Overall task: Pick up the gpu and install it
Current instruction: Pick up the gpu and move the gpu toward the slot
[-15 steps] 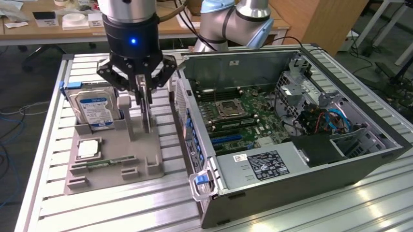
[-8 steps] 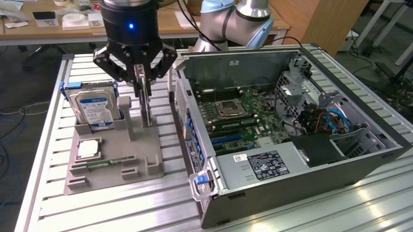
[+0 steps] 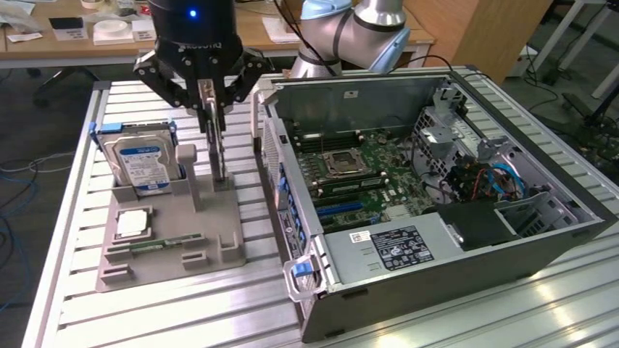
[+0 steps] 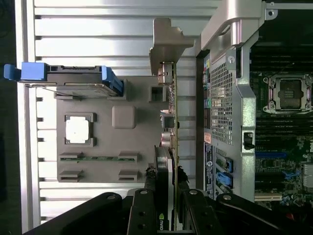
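Exterior view, cut off: the black robot gripper (image 3: 212, 116) comes in from the top edge, so its upper body is out of frame. The silver and pale blue robot arm (image 3: 358, 29) behind it is cropped as well.
Hard to make out: the gpu (image 3: 222, 156), a thin flat dark expansion card, is seen edge-on and its face is hidden. Its lower end reaches the flat grey plastic parts holder (image 3: 208, 217); I cannot tell whether it sits in a slot or hangs just above.
Wrist view, hidden: black fingers (image 4: 146, 210) cover the card's near end.
Gpu look: a narrow dark edge studded with small components, a pale bent metal bracket (image 4: 166, 41) at the far end, and a small green mark by the fingers.
Gpu place: upright over the holder, between the blue-framed silver hard drive (image 3: 145, 163) and the open grey computer case (image 3: 387, 297), and outside the case.
Gripper: clamped on the gpu from both sides.
Also on holder: a square silver processor chip (image 3: 133, 223) and a slim green memory stick (image 3: 155, 246).
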### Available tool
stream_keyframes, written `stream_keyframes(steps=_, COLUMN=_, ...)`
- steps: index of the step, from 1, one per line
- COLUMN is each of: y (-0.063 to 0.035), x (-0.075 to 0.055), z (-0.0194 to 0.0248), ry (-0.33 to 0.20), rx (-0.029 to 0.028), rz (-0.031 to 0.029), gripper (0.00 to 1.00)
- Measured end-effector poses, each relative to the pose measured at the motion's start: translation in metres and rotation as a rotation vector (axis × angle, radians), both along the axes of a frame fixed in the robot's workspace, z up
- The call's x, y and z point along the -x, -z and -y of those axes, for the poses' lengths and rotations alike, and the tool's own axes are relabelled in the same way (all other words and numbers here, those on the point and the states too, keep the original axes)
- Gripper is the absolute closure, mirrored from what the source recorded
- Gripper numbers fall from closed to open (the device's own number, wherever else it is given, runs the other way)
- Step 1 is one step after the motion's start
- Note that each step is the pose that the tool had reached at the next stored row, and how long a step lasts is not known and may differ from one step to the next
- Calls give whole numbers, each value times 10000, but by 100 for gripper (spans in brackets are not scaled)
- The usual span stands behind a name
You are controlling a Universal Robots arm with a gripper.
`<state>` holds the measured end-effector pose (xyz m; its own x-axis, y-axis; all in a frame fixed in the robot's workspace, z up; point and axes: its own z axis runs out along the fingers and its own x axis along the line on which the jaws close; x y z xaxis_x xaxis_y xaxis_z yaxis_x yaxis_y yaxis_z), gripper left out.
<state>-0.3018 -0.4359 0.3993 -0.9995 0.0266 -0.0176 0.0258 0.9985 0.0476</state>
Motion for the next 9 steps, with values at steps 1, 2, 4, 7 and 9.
stream_keyframes(steps=1, y=-21, x=0, z=0, ry=0, rx=0, rz=0, gripper=73)
stream_keyframes(steps=2, y=-41, x=0, z=0, ry=0, rx=0, rz=-1, gripper=73)
stream_keyframes(steps=4, y=-59, x=0, z=0, ry=0, rx=-1, rz=1, gripper=73)
stream_keyframes(steps=7, y=-60, x=0, z=0, ry=0, rx=-2, rz=2, gripper=73)
stream_keyframes(steps=9, y=-61, x=0, z=0, ry=0, rx=0, rz=0, gripper=73)
